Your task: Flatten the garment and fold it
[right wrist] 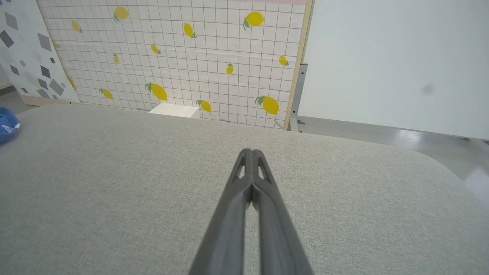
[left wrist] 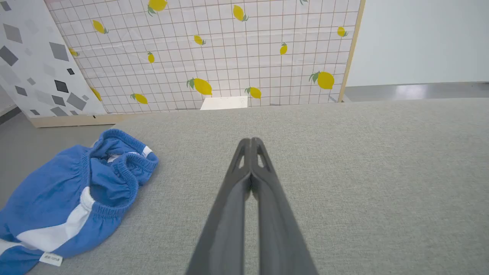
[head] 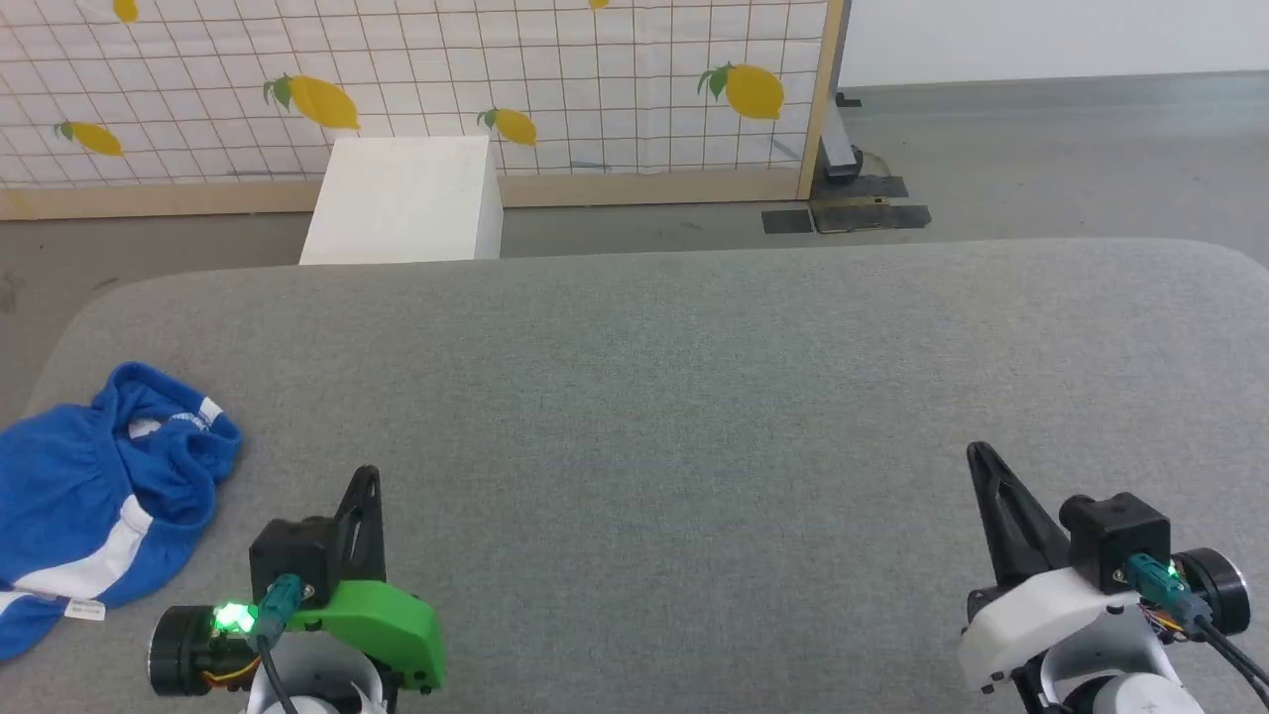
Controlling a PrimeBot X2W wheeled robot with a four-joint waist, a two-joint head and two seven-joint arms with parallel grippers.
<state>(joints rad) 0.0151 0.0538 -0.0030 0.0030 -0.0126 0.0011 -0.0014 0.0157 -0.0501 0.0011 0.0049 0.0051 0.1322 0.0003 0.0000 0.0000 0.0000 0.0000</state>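
The garment, bright blue shorts with a white side stripe and a small white tag, lies crumpled at the left edge of the grey padded table. Its gathered waistband gapes toward the table's middle in the left wrist view. A sliver of its blue cloth shows at the right wrist view's left edge. My left gripper hovers shut and empty just right of the shorts, tips pressed together. My right gripper is shut and empty far off at the lower right.
A white box stands on the floor beyond the table's far edge. Behind it rises a lemon-print grid screen with a wooden frame, and a metal stand foot sits at its right end.
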